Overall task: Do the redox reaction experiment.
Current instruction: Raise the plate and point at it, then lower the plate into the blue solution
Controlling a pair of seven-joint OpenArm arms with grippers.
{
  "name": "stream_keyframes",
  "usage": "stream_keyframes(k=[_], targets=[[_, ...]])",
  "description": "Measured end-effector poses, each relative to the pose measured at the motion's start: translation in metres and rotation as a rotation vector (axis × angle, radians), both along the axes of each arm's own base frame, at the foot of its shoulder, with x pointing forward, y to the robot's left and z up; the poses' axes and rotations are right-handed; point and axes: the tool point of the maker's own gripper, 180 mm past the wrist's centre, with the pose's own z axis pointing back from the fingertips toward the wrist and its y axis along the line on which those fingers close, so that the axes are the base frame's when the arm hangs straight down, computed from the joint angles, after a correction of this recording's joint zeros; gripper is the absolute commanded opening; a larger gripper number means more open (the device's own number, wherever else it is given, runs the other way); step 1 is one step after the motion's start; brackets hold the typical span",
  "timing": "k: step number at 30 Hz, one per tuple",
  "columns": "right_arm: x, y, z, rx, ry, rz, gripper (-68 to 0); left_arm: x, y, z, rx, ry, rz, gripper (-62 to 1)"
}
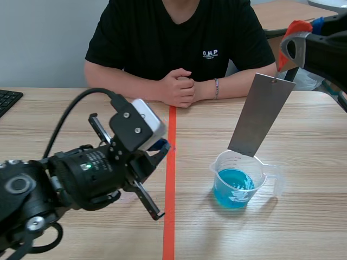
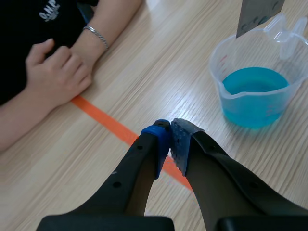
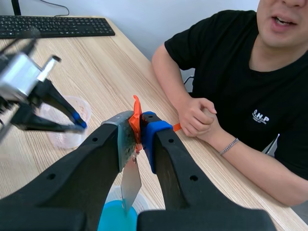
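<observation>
1. The right gripper has its jaws pinching an orange-red tab, and the metal plate hangs tilted from it.
2. The plate's lower edge sits at the rim of the beaker, over the blue liquid (contact unclear).
3. The left gripper has its jaws pressed together, empty, above the table by the tape line.
4. A person's clasped hands rest beyond.

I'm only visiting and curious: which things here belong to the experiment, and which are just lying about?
Belong: metal plate, hanging by its orange tag from the right end effector; beaker of blue liquid below it; clear cup near the left end effector.
Lying about: keyboard.
</observation>
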Motion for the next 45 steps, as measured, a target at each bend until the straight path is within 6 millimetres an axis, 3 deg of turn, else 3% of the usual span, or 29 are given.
stream_keyframes(k=[5, 15, 22, 31, 40, 45], targets=[[0.000, 0.000, 0.000, 0.000, 0.000, 0.000, -66.0, -0.020, 0.034, 0.016, 0.027, -0.015, 0.054, -56.9], [0.000, 0.000, 0.000, 0.000, 0.000, 0.000, -66.0, -0.071, 0.122, -0.011, 0.079, 0.119, 0.280, -56.9], [0.000, 0.000, 0.000, -0.002, 0.000, 0.000, -66.0, -0.106, 0.166, -0.021, 0.084, 0.206, 0.408, -56.9], [0.001, -0.001, -0.002, -0.019, -0.003, -0.004, -66.0, -0.151, 0.181, -0.038, 0.064, 0.338, 0.538, -56.9], [0.002, -0.004, -0.004, -0.014, 0.000, -0.011, -66.0, -0.176, 0.182, -0.052, 0.051, 0.418, 0.606, -56.9], [0.004, -0.006, -0.016, -0.033, 0.019, -0.016, -66.0, -0.185, 0.188, -0.062, 0.042, 0.457, 0.632, -56.9]])
